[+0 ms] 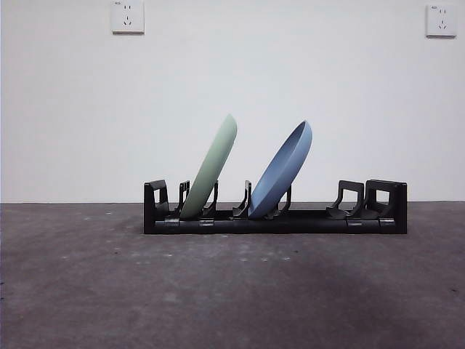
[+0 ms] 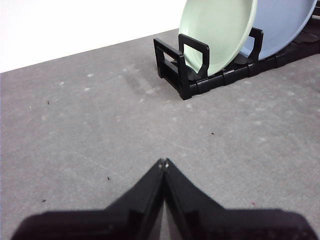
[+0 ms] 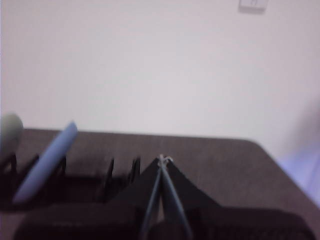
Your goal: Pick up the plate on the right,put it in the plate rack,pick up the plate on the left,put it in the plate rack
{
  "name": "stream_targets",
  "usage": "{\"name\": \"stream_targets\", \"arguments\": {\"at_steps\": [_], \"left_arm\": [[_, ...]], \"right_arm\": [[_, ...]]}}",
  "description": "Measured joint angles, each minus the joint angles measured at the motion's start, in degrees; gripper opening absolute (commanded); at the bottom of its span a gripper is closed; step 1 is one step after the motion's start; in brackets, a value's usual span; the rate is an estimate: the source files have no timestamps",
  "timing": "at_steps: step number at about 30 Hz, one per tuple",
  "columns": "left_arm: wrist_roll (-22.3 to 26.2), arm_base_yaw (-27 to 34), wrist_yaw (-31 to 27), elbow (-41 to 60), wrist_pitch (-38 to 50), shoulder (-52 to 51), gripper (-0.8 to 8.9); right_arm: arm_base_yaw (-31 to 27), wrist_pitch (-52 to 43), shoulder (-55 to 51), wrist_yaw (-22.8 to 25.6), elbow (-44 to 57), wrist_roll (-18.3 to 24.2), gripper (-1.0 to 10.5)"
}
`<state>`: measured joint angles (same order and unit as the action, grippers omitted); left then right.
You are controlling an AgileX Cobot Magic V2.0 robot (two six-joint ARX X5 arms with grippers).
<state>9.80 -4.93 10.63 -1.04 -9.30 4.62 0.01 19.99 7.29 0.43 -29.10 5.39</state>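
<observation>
Front cam low, level w/ table; all 3 views share plate rack (image 1: pixel 275 222)

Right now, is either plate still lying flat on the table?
No, the green plate and the blue plate both stand tilted in the plate rack.

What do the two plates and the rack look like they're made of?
Green plate: likely matte plastic or melamine; flat, even colour, no glare. Blue plate: seemingly the same, with only a soft sheen along its rim. Plate rack: probably moulded black plastic, with blocky ends, curved prongs and a dull finish. Ceramic can't be ruled out for the plates.
</observation>
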Motion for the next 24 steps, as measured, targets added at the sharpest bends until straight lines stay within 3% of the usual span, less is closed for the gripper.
{"name": "stream_targets", "arguments": {"at_steps": [11, 24], "left_arm": [[0.00, 0.02, -0.02, 0.00, 0.00, 0.02, -0.03], [0.00, 0.02, 0.00, -0.02, 0.00, 0.46, -0.03]], "right_arm": [[0.00, -10.23, -6.69, 2.78, 23.26, -6.93, 0.0], [0.00, -9.27, -6.71, 2.80, 27.74, -8.00, 0.0]]}}
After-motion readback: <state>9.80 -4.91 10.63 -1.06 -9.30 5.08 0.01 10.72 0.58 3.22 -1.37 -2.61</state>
